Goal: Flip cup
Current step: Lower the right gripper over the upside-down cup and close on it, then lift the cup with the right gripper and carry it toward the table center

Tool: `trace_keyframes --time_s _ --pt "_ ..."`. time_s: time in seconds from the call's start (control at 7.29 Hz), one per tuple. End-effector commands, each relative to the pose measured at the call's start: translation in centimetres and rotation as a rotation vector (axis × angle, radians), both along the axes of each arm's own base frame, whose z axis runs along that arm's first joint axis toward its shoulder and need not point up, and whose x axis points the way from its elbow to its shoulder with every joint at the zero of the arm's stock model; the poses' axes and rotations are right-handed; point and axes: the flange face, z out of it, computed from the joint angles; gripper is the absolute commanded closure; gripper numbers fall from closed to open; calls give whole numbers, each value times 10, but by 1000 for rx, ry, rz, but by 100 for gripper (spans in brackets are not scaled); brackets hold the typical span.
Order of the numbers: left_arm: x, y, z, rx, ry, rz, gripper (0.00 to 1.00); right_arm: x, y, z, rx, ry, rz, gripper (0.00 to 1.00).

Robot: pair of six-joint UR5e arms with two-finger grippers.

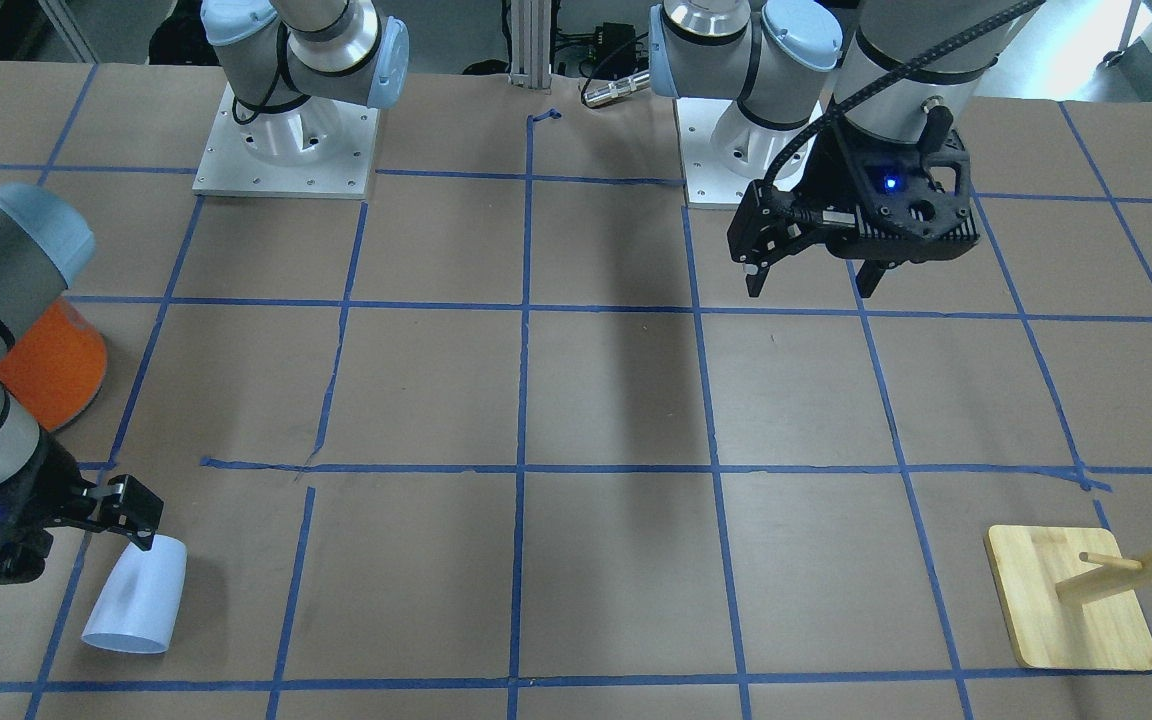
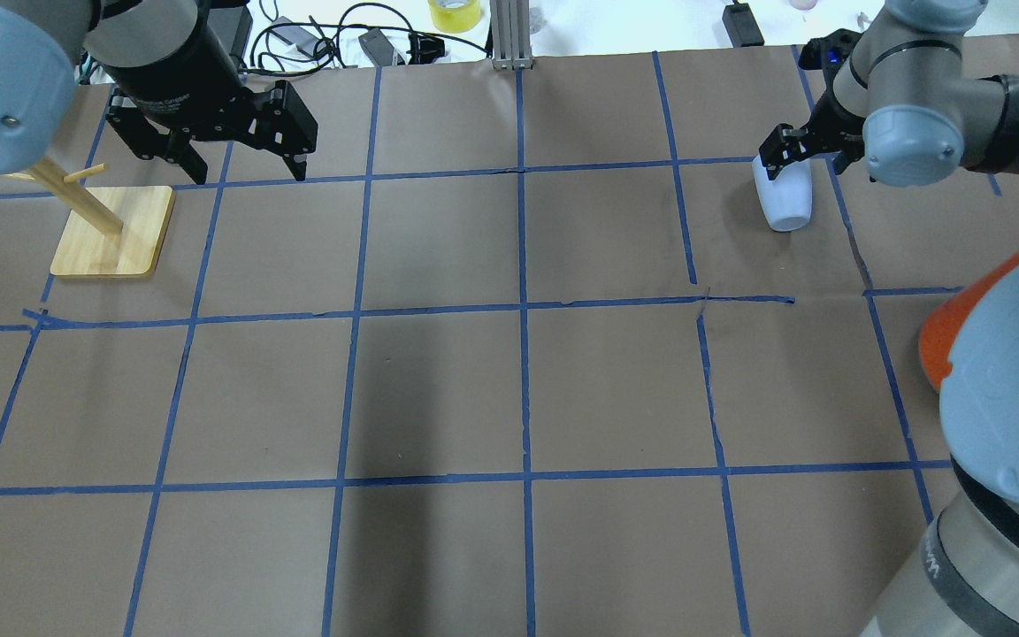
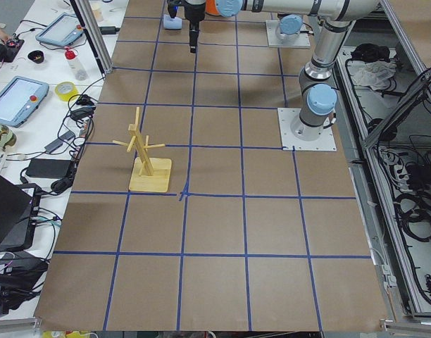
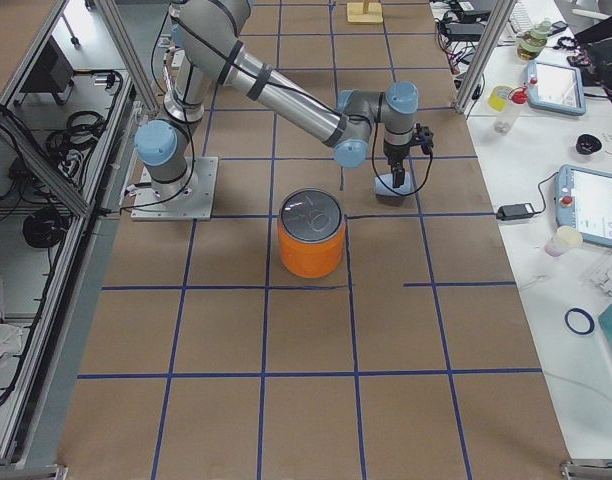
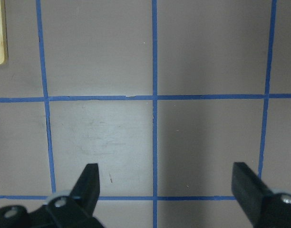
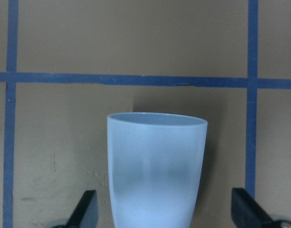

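Fingers (image 6: 86, 210) of the right gripper (image 6: 162, 205) are nearing the cup (image 6: 155, 166), spread clear of its sides. Left gripper (image 5: 167, 181) is hovering over the tabletop (image 5: 102, 47), fingers spread.

Quick headcount: two arms, the left arm (image 1: 896, 60) and the right arm (image 4: 286, 95), so two end effectors too, the left end effector (image 1: 813, 290) and the right end effector (image 6: 167, 211). One cup (image 1: 136, 598). One orange can (image 4: 311, 248). One wooden peg stand (image 2: 111, 232). All on one worktop (image 2: 439, 389). Off on the side bench: two handheld screens (image 3: 17, 98) and one yellow tape roll (image 3: 66, 90).
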Motion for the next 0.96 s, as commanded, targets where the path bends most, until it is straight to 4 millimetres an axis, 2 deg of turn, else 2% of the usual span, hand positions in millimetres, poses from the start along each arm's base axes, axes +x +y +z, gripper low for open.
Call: trace_keyframes --time_s 0.0,0.14,0.41,0.55,0.69,0.82 --pt "0 0 0 1 0 0 0 -1 -9 -34 0 -16 -45 0" --pt "0 0 0 1 0 0 0 -1 -10 -48 13 -19 -45 0" --pt "0 0 0 1 0 0 0 0 -11 -49 12 -30 -45 0" --pt "0 0 0 1 -1 0 0 3 -11 -50 9 -59 -41 24" --pt "0 0 0 1 0 0 0 3 -11 -47 5 -58 -39 60" --pt "0 0 0 1 0 0 0 2 -11 -45 0 -54 -23 81"
